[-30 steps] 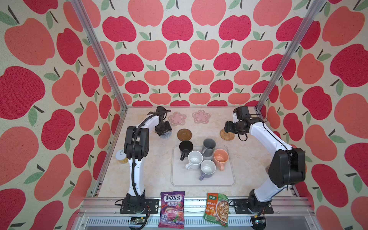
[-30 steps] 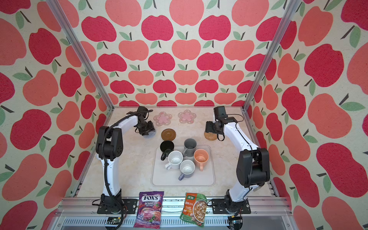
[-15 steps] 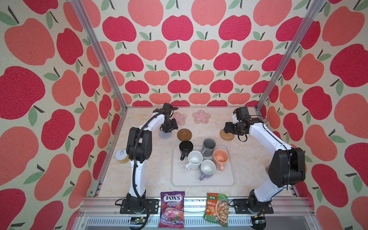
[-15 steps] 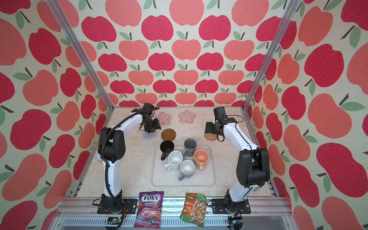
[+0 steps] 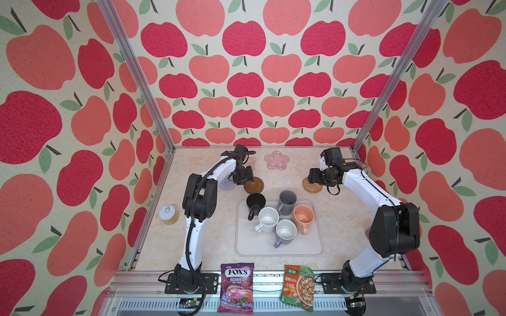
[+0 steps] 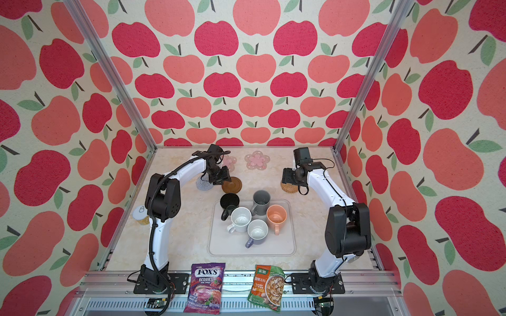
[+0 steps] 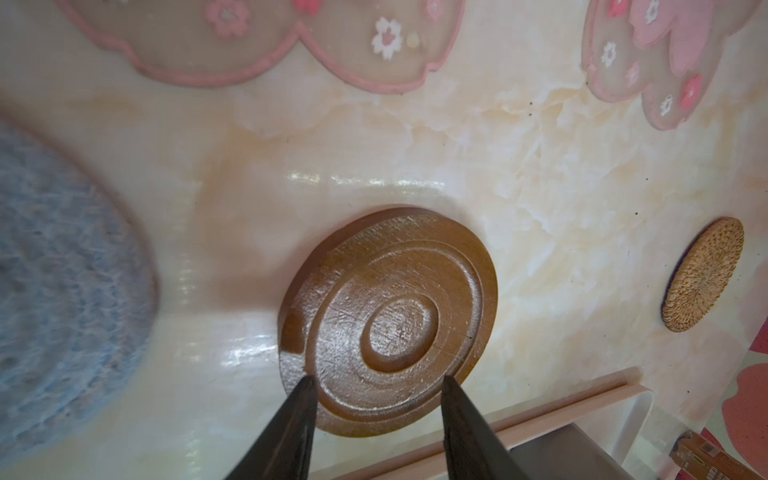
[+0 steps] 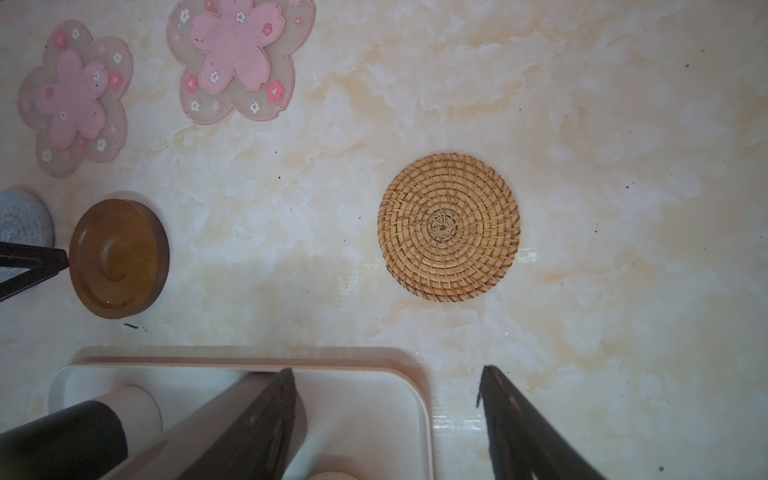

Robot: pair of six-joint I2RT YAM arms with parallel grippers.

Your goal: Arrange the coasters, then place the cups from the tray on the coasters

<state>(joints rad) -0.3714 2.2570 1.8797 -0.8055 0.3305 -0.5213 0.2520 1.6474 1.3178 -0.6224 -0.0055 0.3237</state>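
though top views hide jaws, wrist views show left gripper (image 7: 377, 380) half-open at brown coaster (image 7: 399, 328); right gripper (image 8: 387, 370) wide.

Both top views look steeply down from high over the front edge of the counter (image 5: 219, 240), taking in the whole scene. The left wrist camera hangs close above the brown wooden coaster (image 7: 388, 320), the right wrist camera higher over the rattan coaster (image 8: 449, 226); each shows both.
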